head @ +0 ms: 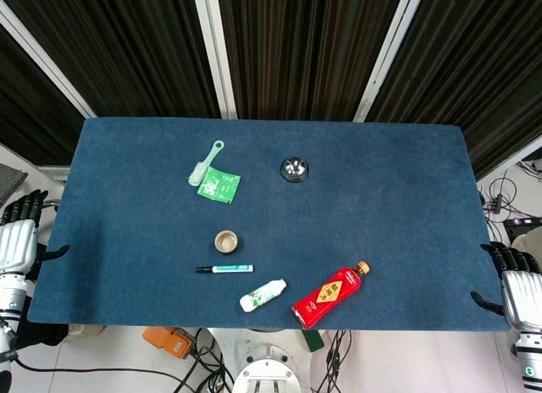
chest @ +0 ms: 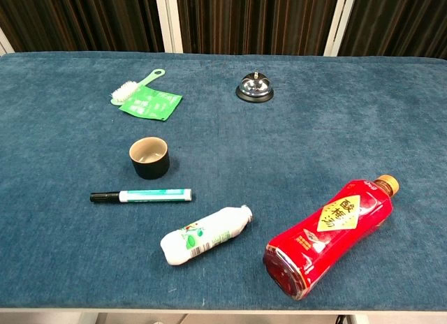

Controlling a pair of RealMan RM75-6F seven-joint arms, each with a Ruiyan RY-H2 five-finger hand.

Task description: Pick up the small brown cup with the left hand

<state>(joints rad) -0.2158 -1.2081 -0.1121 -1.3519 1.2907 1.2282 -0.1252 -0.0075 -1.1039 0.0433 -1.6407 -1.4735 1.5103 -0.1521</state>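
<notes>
The small brown cup [head: 226,240] [chest: 149,158] stands upright on the blue table, mouth up, a little left of centre toward the front. My left hand [head: 19,239] hangs beside the table's left edge, far from the cup and holding nothing, its dark fingers apart. Off the right edge, my right hand [head: 517,283] is likewise empty with fingers spread. Neither hand shows in the chest view.
Just in front of the cup lies a marker pen [chest: 142,195]. A small white bottle [chest: 204,235] and a red drink bottle [chest: 330,234] lie near the front edge. Behind the cup are a green packet [chest: 150,103], a brush [chest: 135,87] and a call bell [chest: 254,87].
</notes>
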